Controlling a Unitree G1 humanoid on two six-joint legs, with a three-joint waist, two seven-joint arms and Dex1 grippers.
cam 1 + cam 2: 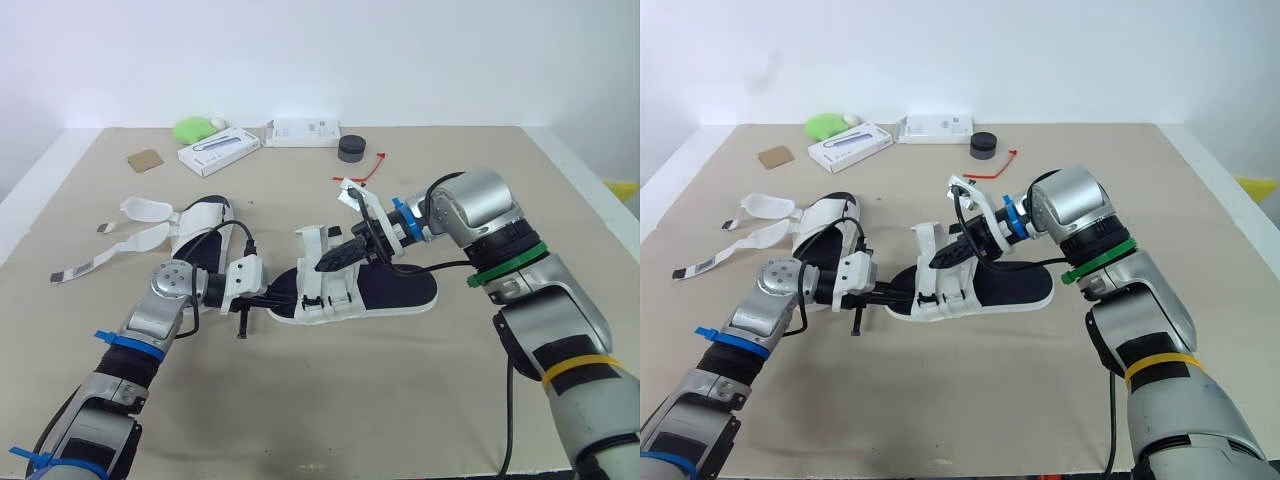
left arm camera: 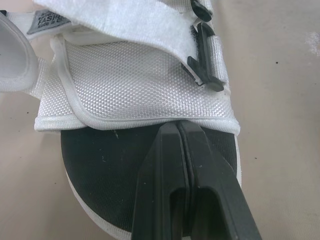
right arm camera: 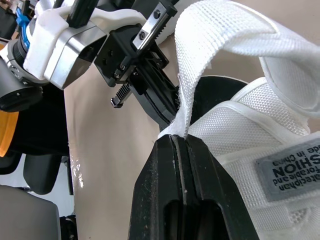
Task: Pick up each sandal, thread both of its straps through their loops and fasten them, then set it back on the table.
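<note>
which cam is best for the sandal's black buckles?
Left wrist view: the buckles are close and side-on along the sandal's white upper. Eye views give them as small dark marks on its near side. Right wrist view looks at the strap in the right pincer and the label.

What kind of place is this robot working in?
Probably a robotics test lab rather than a home: a beige-topped table against a bare white wall, with staged props such as a white mesh sandal with black footbed and a flat white rectangular box.
</note>
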